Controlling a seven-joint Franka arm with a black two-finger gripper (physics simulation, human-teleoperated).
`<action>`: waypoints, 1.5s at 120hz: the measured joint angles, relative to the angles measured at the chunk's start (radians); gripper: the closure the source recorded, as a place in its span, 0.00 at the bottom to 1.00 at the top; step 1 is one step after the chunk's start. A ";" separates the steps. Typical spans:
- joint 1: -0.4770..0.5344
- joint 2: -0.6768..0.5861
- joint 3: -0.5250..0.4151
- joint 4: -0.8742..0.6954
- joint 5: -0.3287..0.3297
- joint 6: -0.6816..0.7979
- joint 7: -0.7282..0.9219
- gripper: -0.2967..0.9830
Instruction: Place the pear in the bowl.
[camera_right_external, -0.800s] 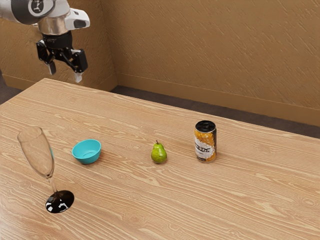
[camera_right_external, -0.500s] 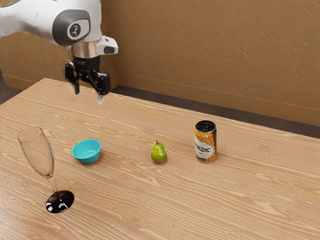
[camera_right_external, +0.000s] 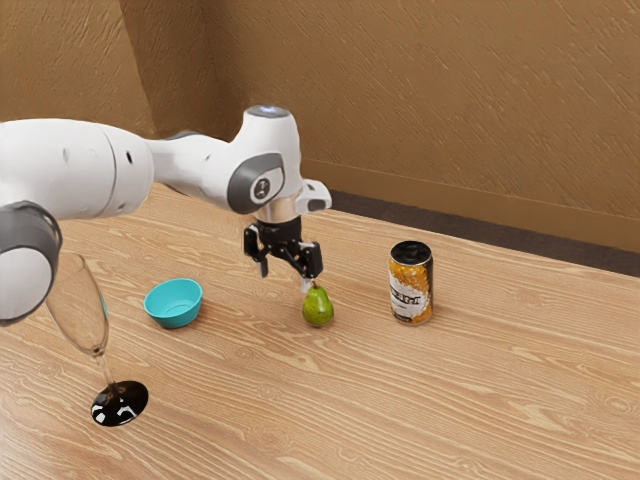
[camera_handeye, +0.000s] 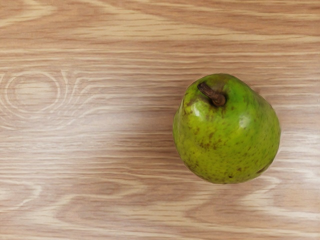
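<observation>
Nearest, at the exterior view's left, the arm (camera_right_external: 195, 165) crosses in front of the upper part of the glass (camera_right_external: 93, 335), which stands upright on its black foot. Just beyond, the bowl (camera_right_external: 176, 322) sits upright with its mouth up, ready to receive from above; its wall bears no writing that can be seen.

The pear (camera_right_external: 318, 308) stands on the counter (camera_right_external: 330, 400), stem (camera_handeye: 212, 94) up, between bowl and can, well apart from each. The 2 fingers (camera_right_external: 285, 277) are wide, with nothing between them, and point down, presumably so that they can pass either side of the fruit. In the exterior view they hang a little toward the bowl's side of it, so a small sideways correction seems due before lowering. The step in hand is judged to be the approach: 0 pears are in the bowl. A finger landing on the rounded top could tip or roll the fruit.

Farther off, the can (camera_right_external: 411, 284) stands upright, orange and white below a black top; dark lettering crosses its white part, too indistinct to read with confidence. The wall (camera_right_external: 420, 110) lies behind.
</observation>
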 joint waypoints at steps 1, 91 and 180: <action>0.000 0.004 -0.002 0.001 -0.001 0.008 0.000 0.23; 0.013 0.143 -0.039 -0.007 -0.129 0.271 0.013 0.23; 0.014 0.180 -0.036 0.016 -0.133 0.284 0.018 0.44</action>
